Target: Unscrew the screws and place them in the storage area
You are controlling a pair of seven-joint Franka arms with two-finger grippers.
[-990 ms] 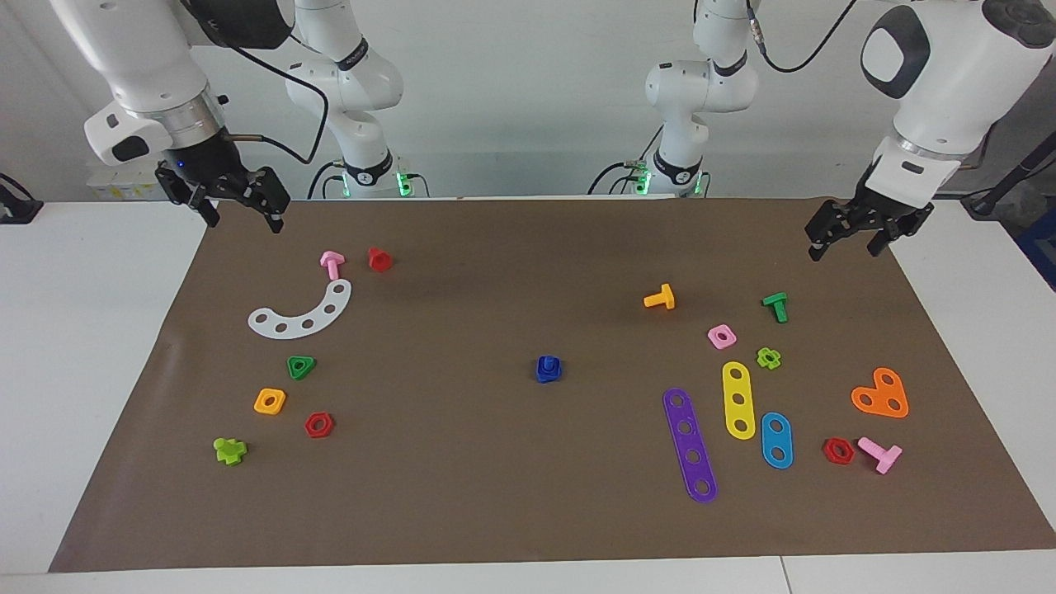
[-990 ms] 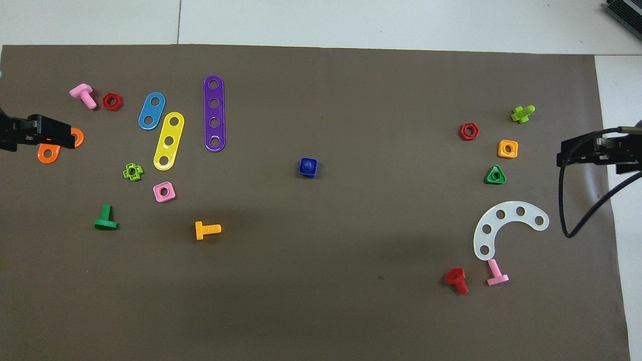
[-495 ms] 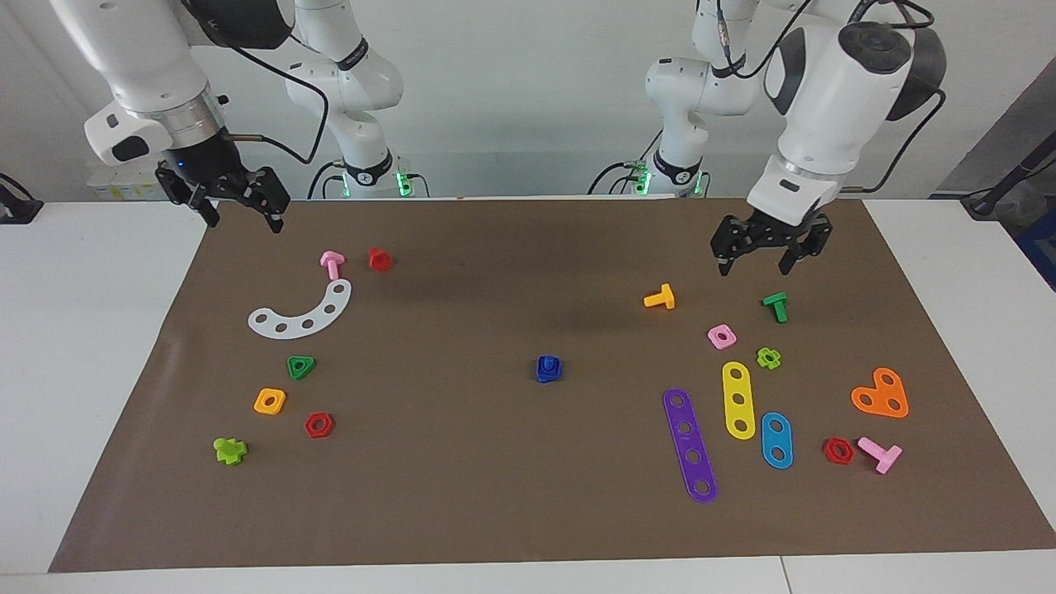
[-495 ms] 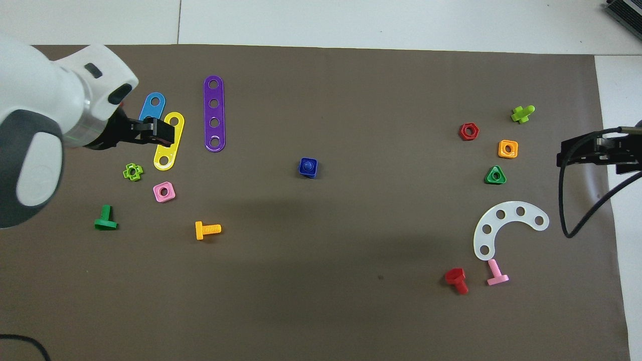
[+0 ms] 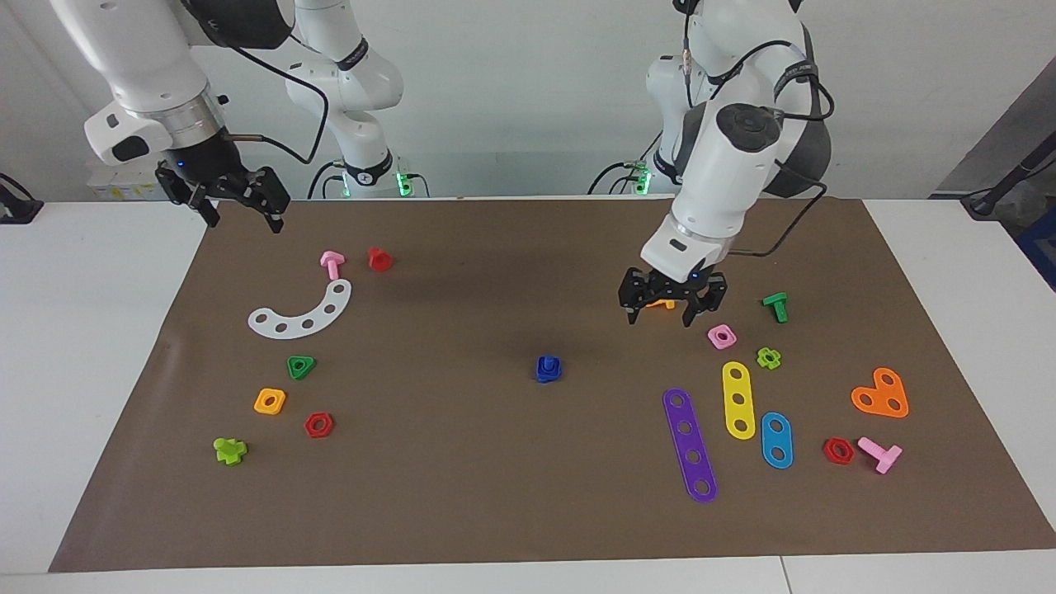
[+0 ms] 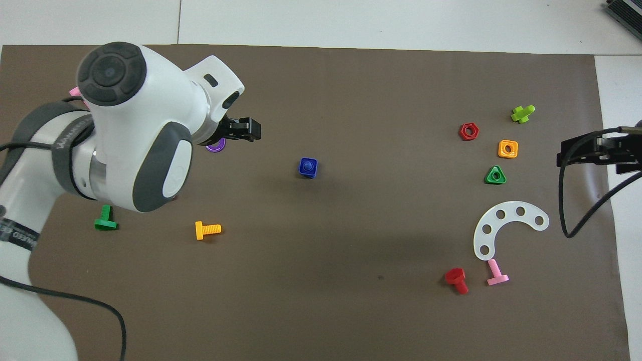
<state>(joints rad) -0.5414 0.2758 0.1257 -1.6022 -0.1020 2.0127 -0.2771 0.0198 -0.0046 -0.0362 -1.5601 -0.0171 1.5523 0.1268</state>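
Observation:
A small blue bolt point(image 5: 548, 364) stands screwed into a blue square nut point(image 5: 548, 375) in the middle of the brown mat; it also shows in the overhead view point(image 6: 308, 166). My left gripper point(image 5: 660, 316) is open and empty. It hangs in the air over the mat between a purple strip and the blue bolt, apart from the bolt. It also shows in the overhead view point(image 6: 253, 129). My right gripper point(image 5: 243, 219) is open and empty and waits over the mat's edge at the right arm's end.
Toward the left arm's end lie purple point(image 5: 690, 445), yellow point(image 5: 738, 399) and blue point(image 5: 776, 440) strips, a pink nut point(image 5: 721, 336) and a green bolt point(image 5: 775, 306). Toward the right arm's end lie a white curved strip point(image 5: 304, 313), a green triangular nut point(image 5: 301, 366) and a red bolt point(image 5: 379, 259).
My left arm has swung from near the mat's edge at its own end toward the middle and lowered, and its gripper now hangs between the purple strip and the blue bolt. The right arm has not moved.

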